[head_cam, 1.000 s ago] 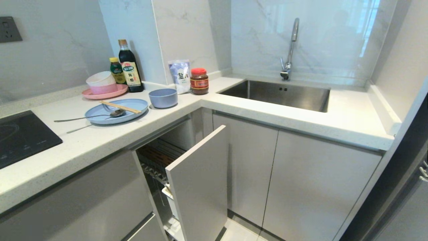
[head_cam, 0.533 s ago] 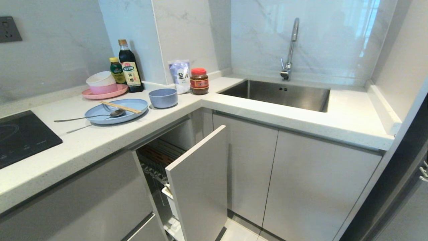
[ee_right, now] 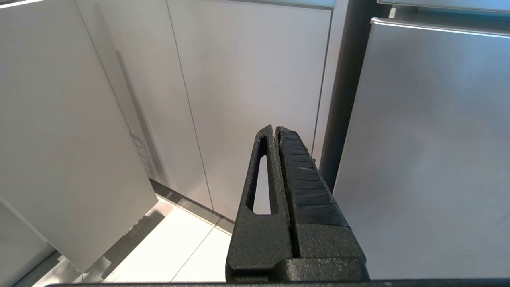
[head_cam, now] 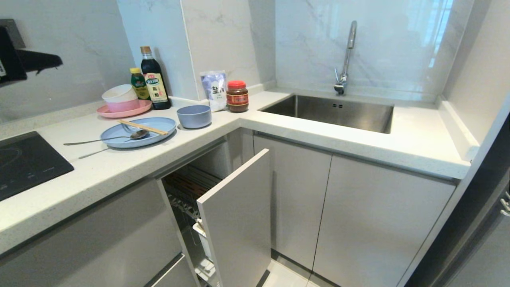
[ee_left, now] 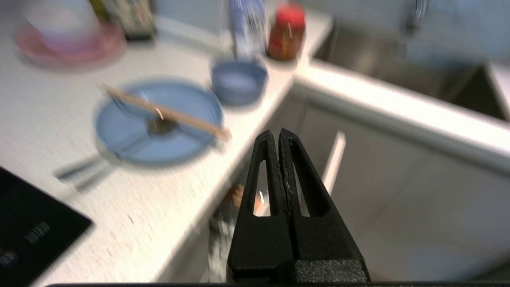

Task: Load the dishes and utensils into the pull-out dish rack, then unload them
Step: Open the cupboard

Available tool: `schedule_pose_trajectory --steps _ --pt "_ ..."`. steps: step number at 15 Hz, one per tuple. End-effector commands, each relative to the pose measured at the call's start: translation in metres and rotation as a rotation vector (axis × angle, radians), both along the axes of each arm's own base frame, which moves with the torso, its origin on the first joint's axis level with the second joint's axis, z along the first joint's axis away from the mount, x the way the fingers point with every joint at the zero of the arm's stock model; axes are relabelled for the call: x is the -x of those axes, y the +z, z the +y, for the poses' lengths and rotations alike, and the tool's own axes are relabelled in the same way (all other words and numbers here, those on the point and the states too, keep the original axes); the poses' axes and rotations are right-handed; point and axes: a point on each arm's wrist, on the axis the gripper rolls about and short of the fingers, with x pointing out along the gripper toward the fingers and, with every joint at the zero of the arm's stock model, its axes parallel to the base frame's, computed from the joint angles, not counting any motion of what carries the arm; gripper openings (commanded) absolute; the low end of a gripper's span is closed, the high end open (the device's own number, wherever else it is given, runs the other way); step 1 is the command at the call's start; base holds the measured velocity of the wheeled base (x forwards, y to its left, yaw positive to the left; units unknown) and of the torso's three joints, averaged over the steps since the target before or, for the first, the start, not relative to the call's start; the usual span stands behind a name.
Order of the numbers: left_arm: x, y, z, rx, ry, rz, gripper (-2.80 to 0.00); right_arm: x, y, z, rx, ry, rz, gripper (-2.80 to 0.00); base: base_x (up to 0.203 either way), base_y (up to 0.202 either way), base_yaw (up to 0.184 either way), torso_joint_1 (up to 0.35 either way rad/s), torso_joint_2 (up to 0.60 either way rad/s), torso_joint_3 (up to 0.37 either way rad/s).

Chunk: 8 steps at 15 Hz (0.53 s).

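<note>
The light-blue plate [head_cam: 159, 124] lies on the counter with the wooden chopsticks [head_cam: 142, 127], the spoon [head_cam: 103, 140] and the fork [head_cam: 93, 153] resting across it. The light-blue bowl [head_cam: 194, 116] stands just to its right. Below the counter edge the pull-out dish rack [head_cam: 187, 191] is drawn out behind its grey cabinet front [head_cam: 239, 215]. My left gripper [head_cam: 57, 61] hangs shut and empty high at the far left, well above the counter. In the left wrist view the left gripper [ee_left: 277, 133] points toward the rack [ee_left: 227, 215], with the plate [ee_left: 183, 143] and bowl [ee_left: 238, 81] beyond. My right gripper [ee_right: 275, 129] is shut, low in front of cabinet doors.
A pink plate [head_cam: 141, 108] with stacked bowls, two bottles [head_cam: 154, 79], a salt bag [head_cam: 214, 91] and a red-lidded jar [head_cam: 237, 97] line the back wall. A black cooktop [head_cam: 24, 163] is at left. The sink [head_cam: 330, 111] and faucet [head_cam: 346, 59] are at right.
My left gripper has moved into the head view at the upper left, still shut. The dishes, utensils and rack have not moved.
</note>
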Motion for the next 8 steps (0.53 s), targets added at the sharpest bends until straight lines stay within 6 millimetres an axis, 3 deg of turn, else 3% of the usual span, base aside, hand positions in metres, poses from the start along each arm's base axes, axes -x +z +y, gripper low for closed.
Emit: schedule_pose_trajectory --steps 1,3,8 --pt "-0.031 -0.019 -0.017 -0.049 -0.061 0.304 -2.8 0.0 0.0 0.0 0.0 0.0 -0.002 -2.8 0.0 0.0 0.0 0.0 0.0 0.0" --pt "-0.05 -0.032 -0.037 -0.071 -0.132 0.414 -2.8 0.0 0.0 0.0 0.0 0.0 -0.001 -2.8 0.0 0.0 0.0 0.0 0.0 0.0" --pt "-0.111 -0.075 -0.06 -0.108 -0.134 0.595 -2.8 0.0 0.0 0.0 -0.001 0.0 -0.001 -2.8 0.0 0.0 0.0 0.0 0.0 0.0"
